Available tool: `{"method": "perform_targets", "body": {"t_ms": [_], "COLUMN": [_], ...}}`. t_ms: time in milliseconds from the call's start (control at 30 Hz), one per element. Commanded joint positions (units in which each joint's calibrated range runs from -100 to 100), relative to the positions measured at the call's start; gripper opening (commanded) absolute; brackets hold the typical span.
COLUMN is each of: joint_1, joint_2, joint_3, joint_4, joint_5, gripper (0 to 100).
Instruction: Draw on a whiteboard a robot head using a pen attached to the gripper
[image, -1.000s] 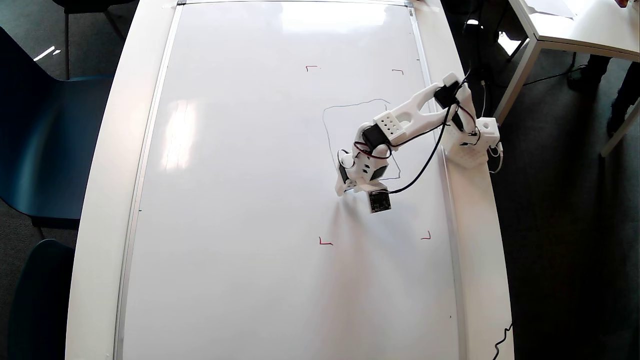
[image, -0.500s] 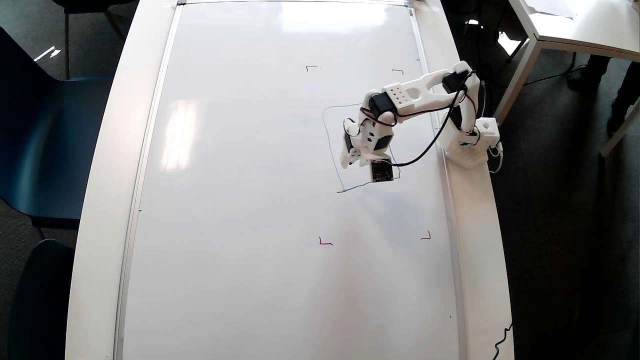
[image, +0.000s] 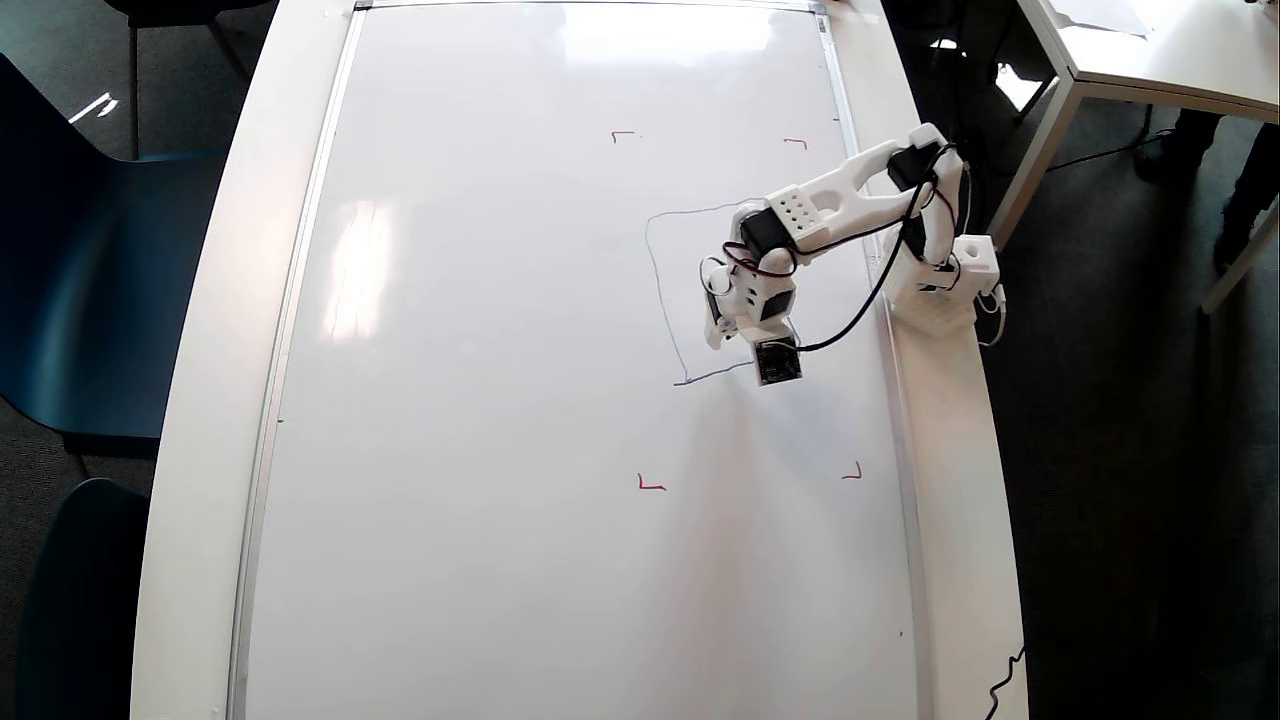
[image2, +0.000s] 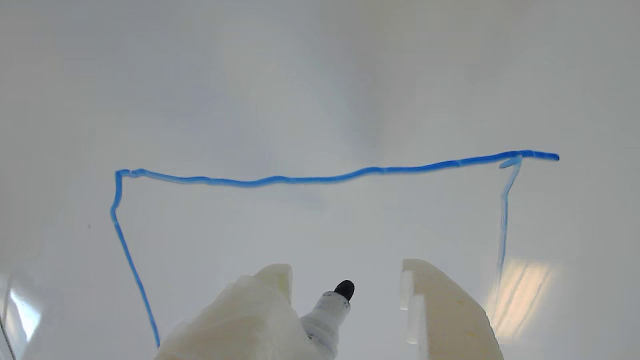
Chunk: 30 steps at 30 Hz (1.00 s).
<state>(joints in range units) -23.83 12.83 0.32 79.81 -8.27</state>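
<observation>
the pen (image2: 332, 306) pokes up between the two white fingers of the gripper (image2: 345, 280) in the wrist view, a short pale barrel ending in a dark rounded tip. it lies against the left finger (image2: 260, 305), and a clear gap separates it from the right finger (image2: 440, 305), so the claw stands spread apart while the pen stays fixed to one side of it. whether the tip touches the board cannot be told.

around the pen, the wrist view shows the robot head (image2: 310, 177) as an unfinished blue outline: one long wavy line runs across above the pen, a side line drops from its left end, and a fainter side line drops from its right end. the space inside the outline is blank white.

in the overhead view the gripper (image: 722, 335) sits inside that outline (image: 655, 280), near its lower edge, with a small dark circuit board (image: 778, 360) just beside it. the white arm (image: 830, 205) with black servos and red and black wires reaches back to its base (image: 945, 290) on the table rim to the right.

the whiteboard (image: 480, 400) spreads out from the pen in every direction, glossy and very large, with a thin silver frame. four small red corner marks (image: 650, 485) lie around the drawing. the board rests on a white table (image: 190, 400).
</observation>
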Motion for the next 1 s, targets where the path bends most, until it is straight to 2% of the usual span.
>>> {"method": "perform_targets", "body": {"t_ms": [0,400,967], "joint_1": [-0.74,-0.66,0.44], "joint_2": [-3.06,2.81,7.17], "joint_3": [-0.09,-6.08,-5.27], "joint_4": [-1.62,-2.14,-4.14], "joint_5": [-0.10,0.12,-0.10], "gripper": [15,15,15]}}
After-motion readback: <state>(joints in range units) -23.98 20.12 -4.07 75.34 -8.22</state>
